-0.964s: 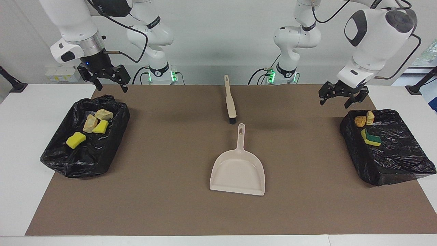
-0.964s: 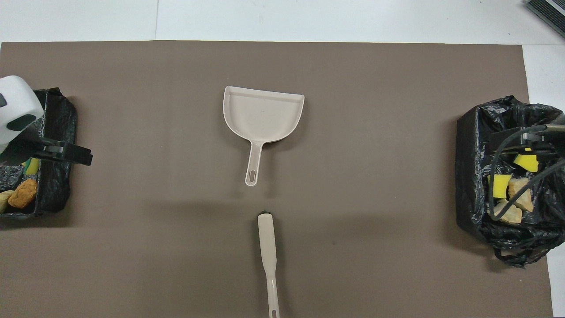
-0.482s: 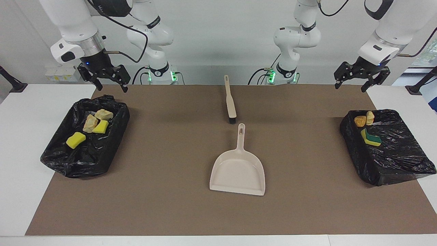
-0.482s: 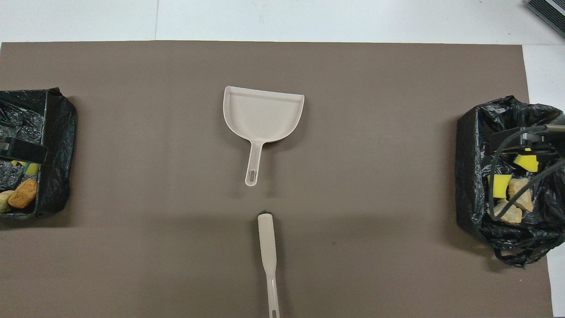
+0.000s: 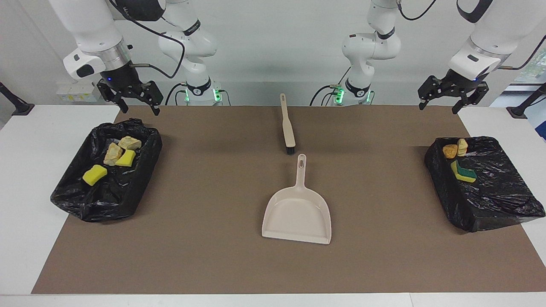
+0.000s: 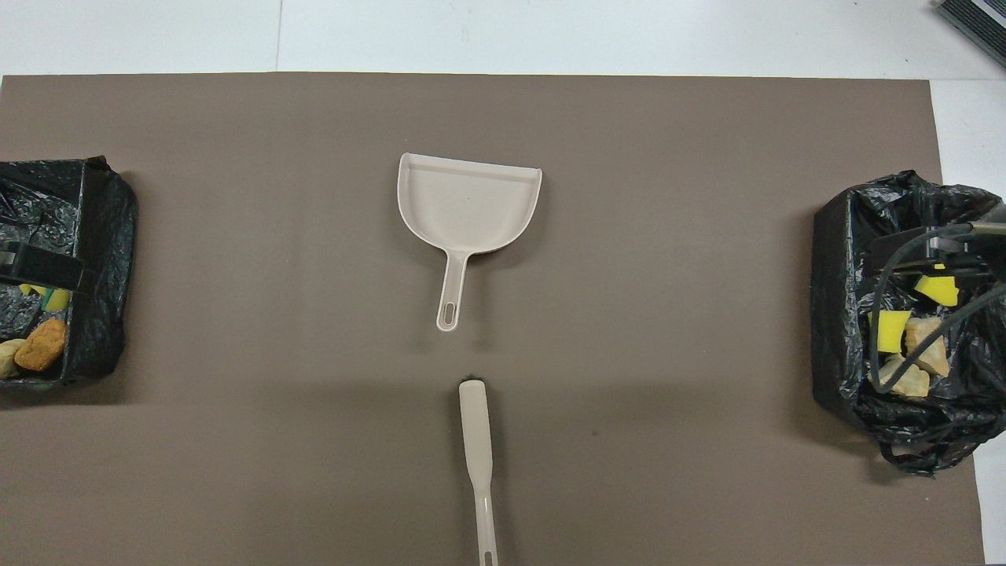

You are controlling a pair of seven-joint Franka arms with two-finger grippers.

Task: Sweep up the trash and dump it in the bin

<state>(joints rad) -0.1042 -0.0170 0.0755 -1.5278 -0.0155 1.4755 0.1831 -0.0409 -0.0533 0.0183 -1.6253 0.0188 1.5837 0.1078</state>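
Found the trash (image 5: 94, 175) in two places, both well apart from the dustpan (image 5: 297, 215). Counted four pieces, yellow sponge chunks and tan bread-like lumps (image 5: 113, 153), in the black-lined bin (image 5: 106, 200) toward the right arm's end of the table from the dustpan. Counted three more, among them the green-backed sponge (image 5: 463, 172), in the second bin (image 5: 495, 196) toward the left arm's end. Saw none on the mat around the dustpan.

Judged the pieces light, the sponges soft and springy, the lumps crusty and perhaps crumbly. Judged a grip across the middle of a piece best, with gentle pressure. For sweeping, better taken by the brush (image 5: 288, 128), lying nearer to the robots than the dustpan, its bristle end close to the dustpan's handle.

Hung raised over the first bin, wrist bent down: the right gripper (image 5: 140, 108), fingers spread wide, nothing between them. Hung raised over the second bin, likewise pointed down: the left gripper (image 5: 438, 107), also spread and empty. Touched neither brush nor dustpan.
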